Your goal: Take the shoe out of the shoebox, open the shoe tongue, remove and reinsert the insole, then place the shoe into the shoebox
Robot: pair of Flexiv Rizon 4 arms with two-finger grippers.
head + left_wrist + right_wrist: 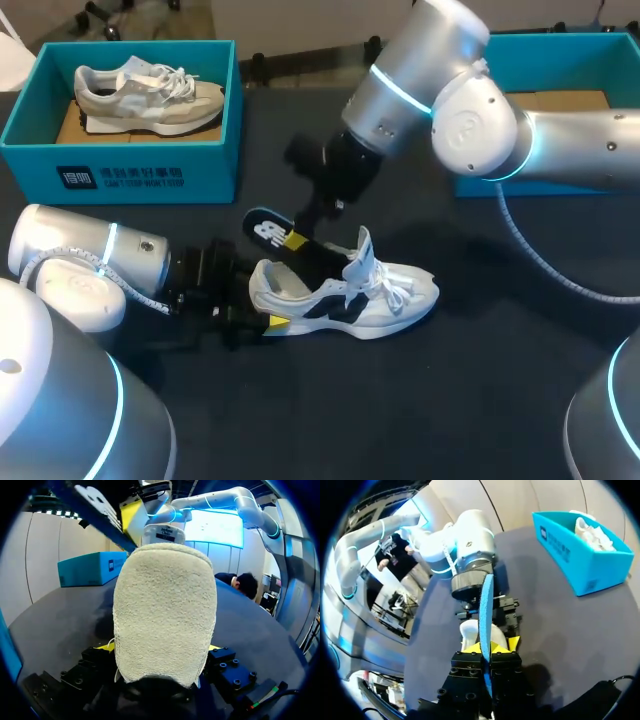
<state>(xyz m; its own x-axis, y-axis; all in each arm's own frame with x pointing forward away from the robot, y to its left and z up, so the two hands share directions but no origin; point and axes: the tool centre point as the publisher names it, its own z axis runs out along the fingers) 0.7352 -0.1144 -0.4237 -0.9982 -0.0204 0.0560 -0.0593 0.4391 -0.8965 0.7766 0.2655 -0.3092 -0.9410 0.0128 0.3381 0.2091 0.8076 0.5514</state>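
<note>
Shoe [350, 295], white with black side panels, lies on its sole in the middle of the dark counter [480, 380], outside the boxes. Its long axis runs across the head view, toe to that view's right and heel toward the left arm. The tongue [362, 250] stands up and the laces [392, 290] hang loose.

The left hand [159, 649] is pinching the fuzzy cream heel, one yellow tip on each side. The right hand [486, 647] is pinching the insole [266, 228], held tilted just above the heel opening; I cannot tell whether its lower end is inside. The insole's dark face carries a white logo, and from the right wrist it shows edge-on and blue.

At the far left stands a teal shoebox [140, 150] with a white printed label [120, 178] on its front wall, holding a grey shoe [150, 95], toe also to the right. A second teal box [620, 45] sits far right behind the right arm
</note>
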